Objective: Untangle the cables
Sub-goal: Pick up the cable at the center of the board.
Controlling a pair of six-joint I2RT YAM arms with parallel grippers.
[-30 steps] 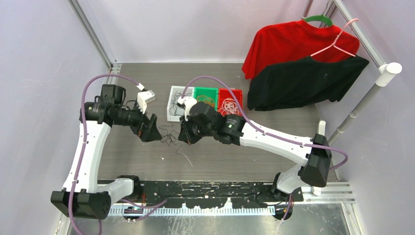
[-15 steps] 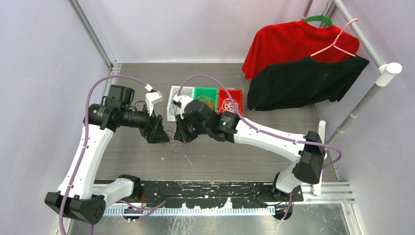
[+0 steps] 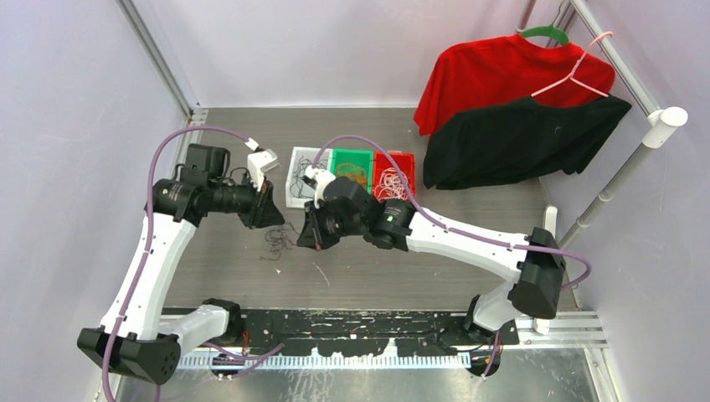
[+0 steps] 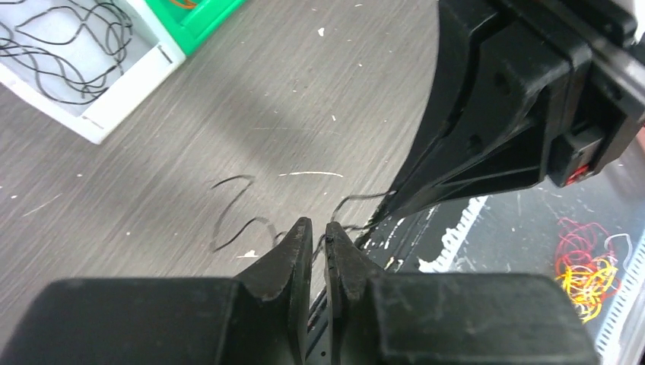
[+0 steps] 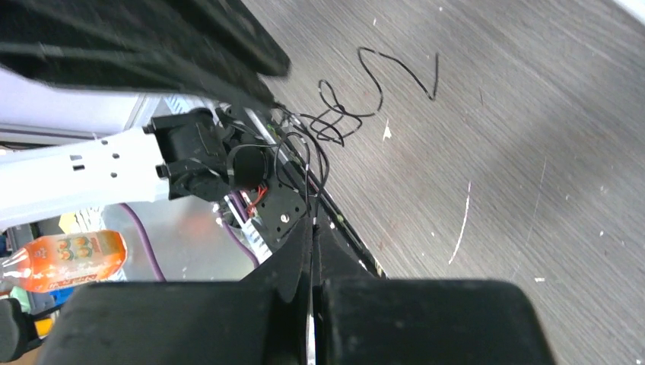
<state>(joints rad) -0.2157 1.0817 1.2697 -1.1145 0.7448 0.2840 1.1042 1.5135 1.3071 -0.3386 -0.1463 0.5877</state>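
Close to the arms, the grey wood-look bench (image 3: 218, 268) is flat and streaky. A small clump of thin, floppy black cables (image 3: 275, 243) trails onto it, just in front of the two claws.

The right claw (image 5: 312, 228) is pressed together on one strand. The left claw (image 4: 319, 232) is almost closed and pinches another bit. A short curly piece runs between their hard black tips.

A second ago the left claw was farther from the right one. Now it has moved in closer. I think the knot is being teased open, but it is still a clump, so there is more to do.

Farther back sit three stiff trays holding curly cords: a white tray (image 3: 293, 180), a green tray (image 3: 352, 152) and a red tray (image 3: 408, 159). Behind them hang a soft red shirt (image 3: 494, 79) and a black shirt (image 3: 511, 151).
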